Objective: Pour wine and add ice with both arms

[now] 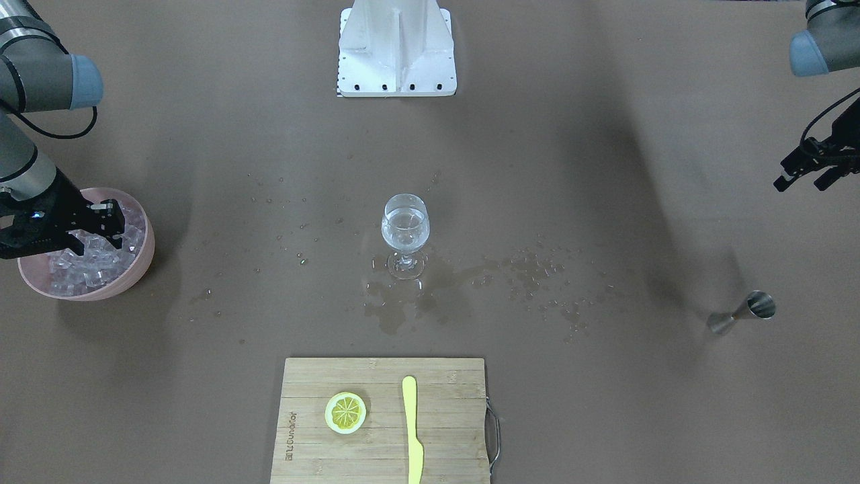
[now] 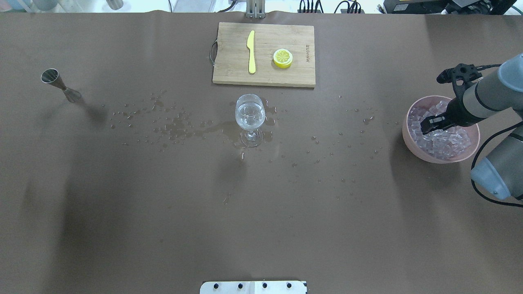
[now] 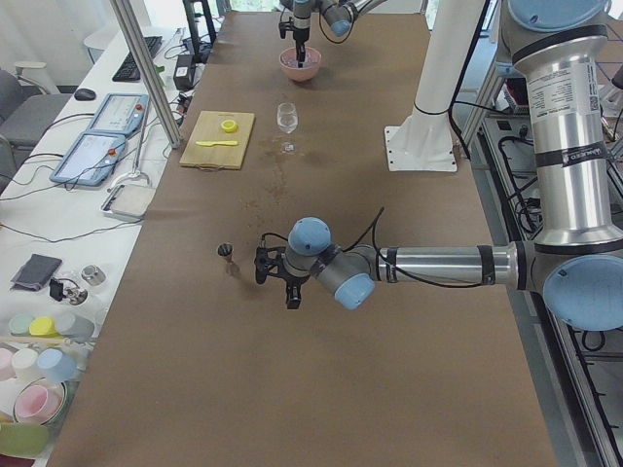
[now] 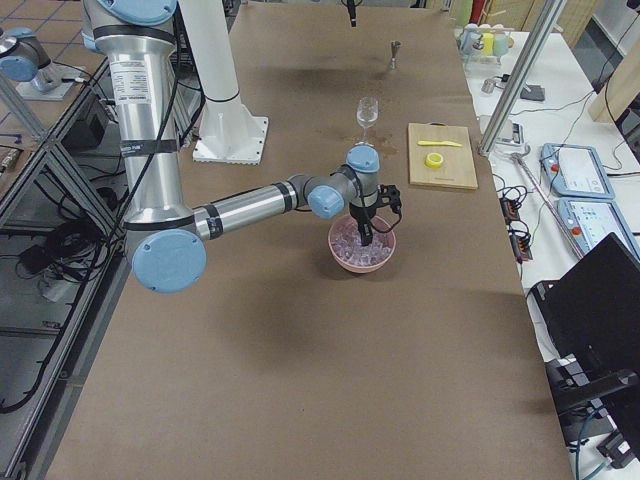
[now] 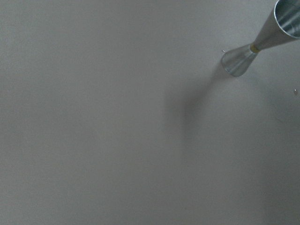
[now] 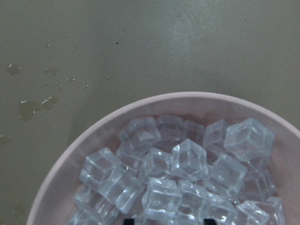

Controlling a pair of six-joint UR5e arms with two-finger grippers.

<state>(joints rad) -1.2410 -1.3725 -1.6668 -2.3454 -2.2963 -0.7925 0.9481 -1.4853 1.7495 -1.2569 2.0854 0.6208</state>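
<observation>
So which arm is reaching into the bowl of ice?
The right arm: the right gripper is down at the ice in the pink bowl; the left gripper hangs over bare table.

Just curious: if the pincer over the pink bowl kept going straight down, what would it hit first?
Probably the ice piled in the pink bowl; the right pincer points straight down at it, close above.

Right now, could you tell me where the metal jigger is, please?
In the overhead view the jigger stands upright at the far left of the table, the robot's left side, well away from the stemmed glass at the centre.
</observation>
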